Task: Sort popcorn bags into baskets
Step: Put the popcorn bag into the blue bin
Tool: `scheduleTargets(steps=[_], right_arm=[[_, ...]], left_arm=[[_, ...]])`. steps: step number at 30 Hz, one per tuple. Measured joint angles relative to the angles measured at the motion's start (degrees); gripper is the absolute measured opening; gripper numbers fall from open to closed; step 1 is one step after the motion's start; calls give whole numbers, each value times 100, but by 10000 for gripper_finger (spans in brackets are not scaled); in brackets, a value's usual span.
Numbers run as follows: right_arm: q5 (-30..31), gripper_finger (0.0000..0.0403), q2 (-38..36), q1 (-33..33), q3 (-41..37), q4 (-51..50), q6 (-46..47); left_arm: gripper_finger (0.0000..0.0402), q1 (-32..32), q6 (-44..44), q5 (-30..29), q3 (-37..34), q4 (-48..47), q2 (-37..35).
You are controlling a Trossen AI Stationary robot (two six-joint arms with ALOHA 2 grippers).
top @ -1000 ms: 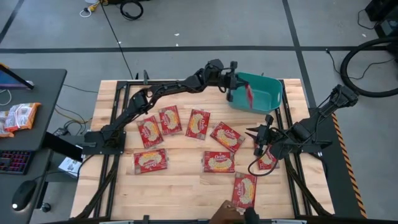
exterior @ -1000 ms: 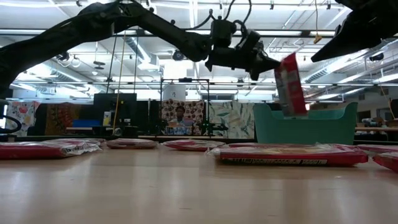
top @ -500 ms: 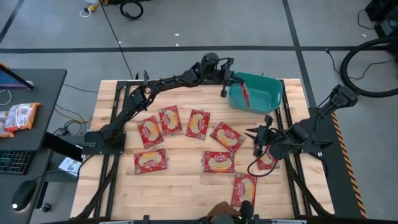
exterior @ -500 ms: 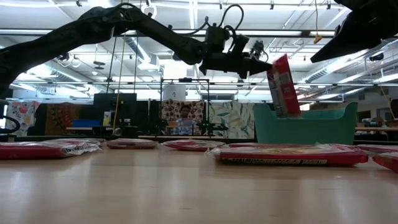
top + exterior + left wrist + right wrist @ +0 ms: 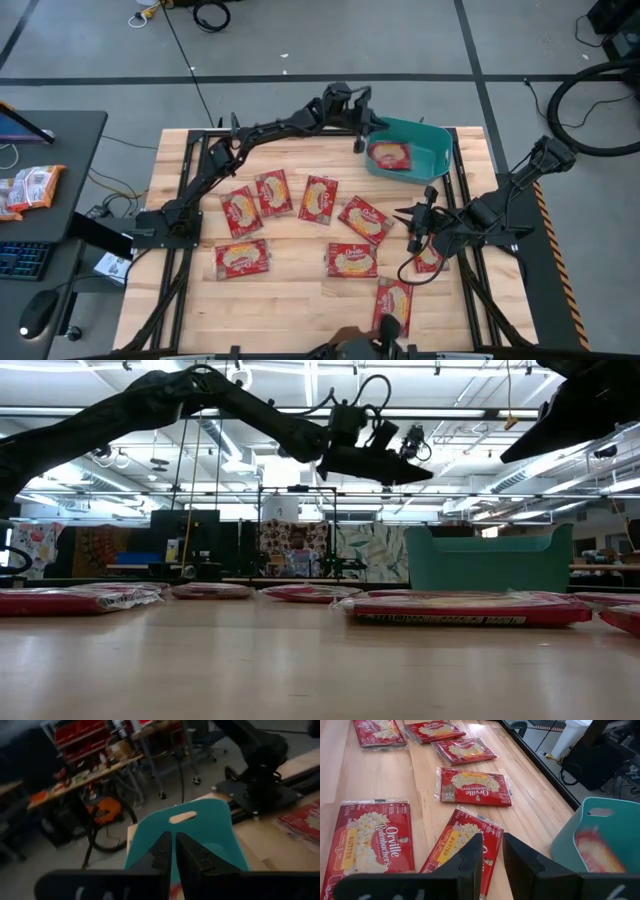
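The teal basket (image 5: 436, 148) stands at the table's far right. One red popcorn bag (image 5: 389, 153) lies flat inside it, face up. My left gripper (image 5: 362, 126) hovers level at the basket's left rim, above it (image 5: 420, 472), fingers a narrow slit apart (image 5: 173, 851) with nothing between them. Several more popcorn bags (image 5: 318, 198) lie flat across the middle of the table. My right gripper (image 5: 420, 226) waits right of centre, open (image 5: 492, 855), above a bag (image 5: 457, 842) without touching it.
A person's hand (image 5: 385, 328) reaches in at the table's near edge, beside the nearest bag (image 5: 393, 303). A desk with a keyboard and snack packets (image 5: 30, 188) stands left of the table. Bare wood lies along the table's near left.
My left gripper has drawn back a little from over the basket toward its left rim, rolling as it went, and has let go of the bag. The bag, which hung upright below the fingers, has fallen and lies flat in the basket. The person's hand has shifted a little left.
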Motion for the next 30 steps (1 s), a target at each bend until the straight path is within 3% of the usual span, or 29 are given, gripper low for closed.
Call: scheduleTargets(steps=[7, 14, 17, 21, 25, 30], right_arm=[[0, 80, 0, -2, 0, 2, -11], [2, 80, 0, -2, 0, 11, -11], [10, 80, 0, -2, 0, 13, -16], [159, 80, 0, -2, 0, 46, -23], [160, 80, 0, -6, 0, 169, -53], [182, 80, 34, -20, 0, 487, -290]], left_arm=[[58, 18, -246, -40, -3, -1302, -579], [77, -224, 75, 147, -1, -4400, -1411], [77, -433, 73, -294, 1, -5573, -1636], [78, -762, 46, -1335, 1, -6857, -1727], [78, -1142, -92, -2256, -1, -7797, -1729], [78, -1559, -550, -2921, -1, -8712, -1729]])
